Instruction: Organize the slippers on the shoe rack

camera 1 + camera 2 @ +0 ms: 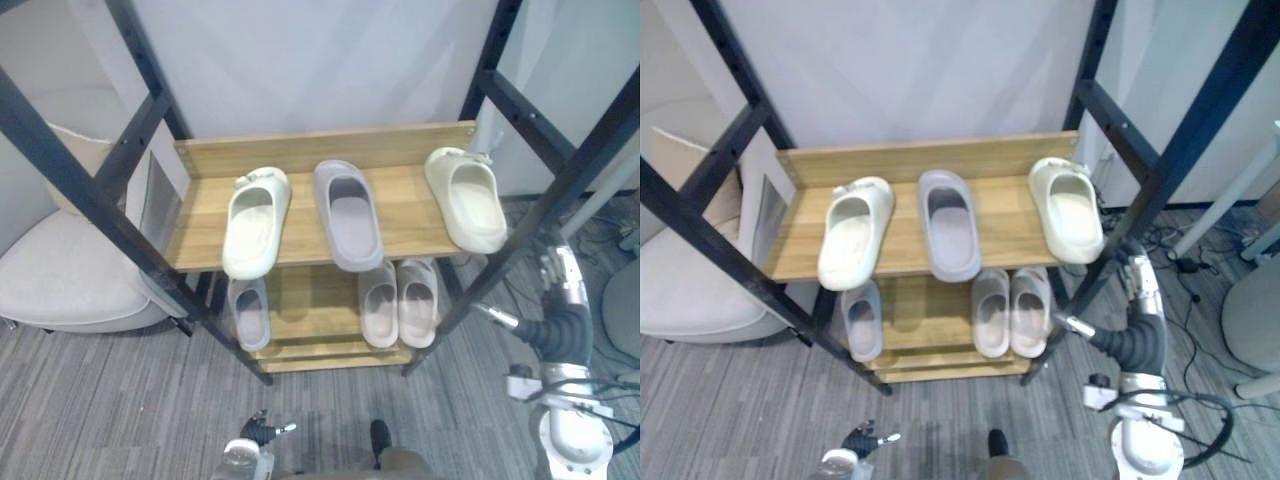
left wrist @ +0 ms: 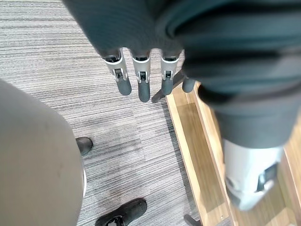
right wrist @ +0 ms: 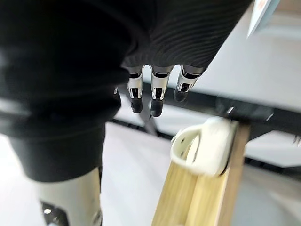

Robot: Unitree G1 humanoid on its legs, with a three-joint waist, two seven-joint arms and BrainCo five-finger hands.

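The shoe rack's upper wooden shelf [image 1: 400, 215] carries a cream slipper [image 1: 257, 222] at the left, a grey slipper [image 1: 347, 213] in the middle and another cream slipper [image 1: 466, 198] at the right, heels toward me. On the lower shelf lie a grey slipper [image 1: 249, 312] and a pale pink pair [image 1: 397, 302]. My right hand [image 1: 562, 285] hangs open beside the rack's front right post, below the right cream slipper [image 3: 204, 146], holding nothing. My left hand [image 1: 258, 430] is low over the carpet in front of the rack, its fingers [image 2: 143, 84] straight and empty.
Black metal posts [image 1: 95, 190] frame the rack on both sides. A beige armchair [image 1: 60, 270] stands close at the left. Cables [image 1: 1200, 290] lie on the grey carpet at the right, near a white pole [image 1: 1230, 205].
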